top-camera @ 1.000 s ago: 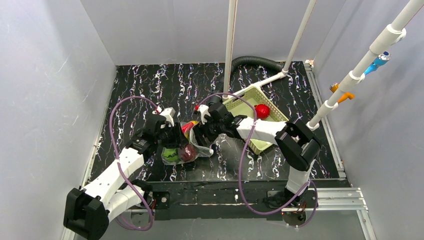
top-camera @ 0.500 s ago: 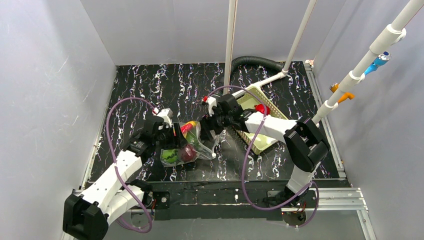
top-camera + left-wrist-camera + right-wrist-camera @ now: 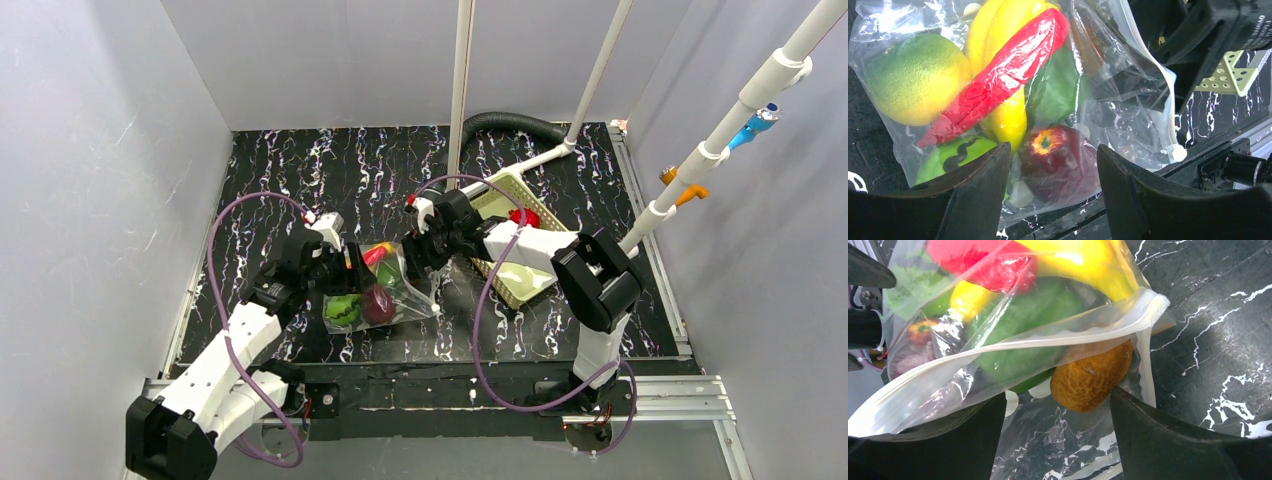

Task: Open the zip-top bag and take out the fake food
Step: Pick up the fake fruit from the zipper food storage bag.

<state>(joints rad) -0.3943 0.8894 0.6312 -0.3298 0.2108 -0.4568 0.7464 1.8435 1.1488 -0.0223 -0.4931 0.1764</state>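
Observation:
The zip-top bag (image 3: 398,292) lies on the black marbled table between my two grippers, with its mouth toward the right gripper. In the left wrist view the bag (image 3: 1128,115) holds a yellow banana (image 3: 1008,120), a red chili (image 3: 1003,75), a dark red apple (image 3: 1060,160) and a green-yellow round fruit (image 3: 918,75). My left gripper (image 3: 1053,195) is open above the apple end of the bag, with nothing between its fingers. My right gripper (image 3: 1058,440) is open at the bag's gaping mouth (image 3: 1048,340), where a brown fruit (image 3: 1093,377) sits beside a green piece (image 3: 1023,315).
A pale green slotted basket (image 3: 512,287) with a red item (image 3: 522,216) in it lies behind the right arm. A black hose (image 3: 510,122) and white poles (image 3: 462,90) stand at the back. The table's front edge (image 3: 450,375) is just below the bag.
The two grippers, close together on the bag a second ago, have drawn only slightly apart. The right gripper pulled back to the right, and the bag now lies spread wider on the table.

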